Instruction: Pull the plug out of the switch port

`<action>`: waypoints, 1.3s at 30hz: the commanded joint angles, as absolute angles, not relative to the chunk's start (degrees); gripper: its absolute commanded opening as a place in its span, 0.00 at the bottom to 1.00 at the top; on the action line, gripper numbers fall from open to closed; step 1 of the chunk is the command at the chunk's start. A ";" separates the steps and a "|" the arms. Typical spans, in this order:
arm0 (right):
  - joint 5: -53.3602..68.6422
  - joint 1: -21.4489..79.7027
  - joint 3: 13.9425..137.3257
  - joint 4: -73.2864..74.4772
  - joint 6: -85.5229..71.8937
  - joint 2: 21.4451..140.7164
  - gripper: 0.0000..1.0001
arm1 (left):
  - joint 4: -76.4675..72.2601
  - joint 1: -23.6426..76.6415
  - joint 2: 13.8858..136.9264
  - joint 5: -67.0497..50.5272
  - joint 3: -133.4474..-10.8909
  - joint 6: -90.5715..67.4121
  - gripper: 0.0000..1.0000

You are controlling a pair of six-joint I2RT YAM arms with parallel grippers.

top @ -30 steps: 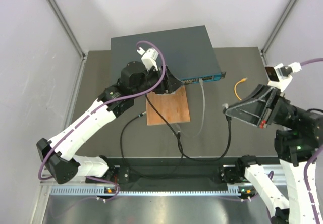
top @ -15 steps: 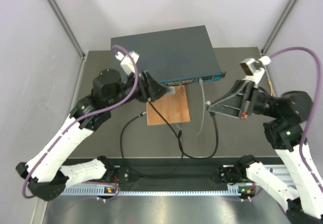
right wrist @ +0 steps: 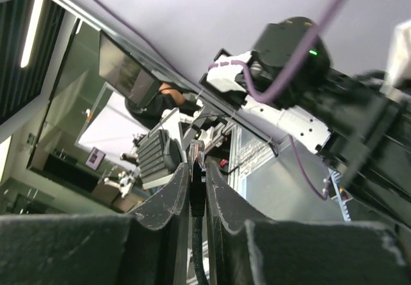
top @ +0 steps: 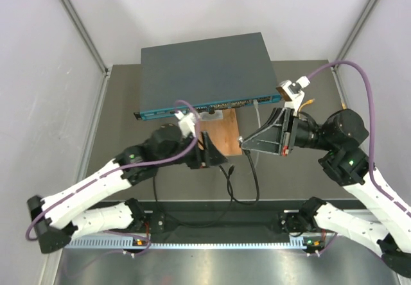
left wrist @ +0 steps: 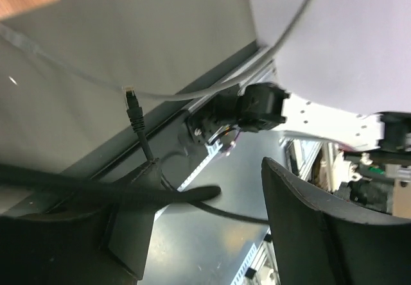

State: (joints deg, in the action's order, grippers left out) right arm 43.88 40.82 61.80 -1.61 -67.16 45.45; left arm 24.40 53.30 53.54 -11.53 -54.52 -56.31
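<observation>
Plug [right wrist: 196, 150] on its black cable is pinched in the clamped right gripper [top: 244, 145], right of centre, apart from the switch [top: 205, 70]. Left gripper [left wrist: 192, 233] is spread wide.

The dark grey tabletop [top: 119, 112] carries the switch [top: 205, 70] at the middle of its far edge, a brown wooden board [top: 228, 131] right against the switch's near side, and a black cable [top: 239, 199] looping toward the near edge, a pale cable [left wrist: 180, 96] lying alongside.
</observation>
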 commanded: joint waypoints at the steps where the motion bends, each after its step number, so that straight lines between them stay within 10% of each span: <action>1: 39.30 44.90 63.63 -2.64 -64.51 45.35 0.00 | 17.93 56.34 57.91 -5.72 -54.58 -58.27 0.69; 17: 35.07 66.70 61.60 -16.08 -67.15 51.75 0.00 | 8.09 56.43 72.94 -1.67 -59.68 -55.55 0.22; 39: -8.41 72.07 91.57 35.85 -43.78 38.94 0.00 | 16.52 54.76 64.86 7.56 -51.77 -51.86 0.36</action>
State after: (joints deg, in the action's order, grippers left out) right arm 4.78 71.46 88.47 25.91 -47.97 39.48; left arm 16.56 55.64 66.39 4.27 -52.40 -53.41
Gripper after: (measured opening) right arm 0.112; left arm 0.353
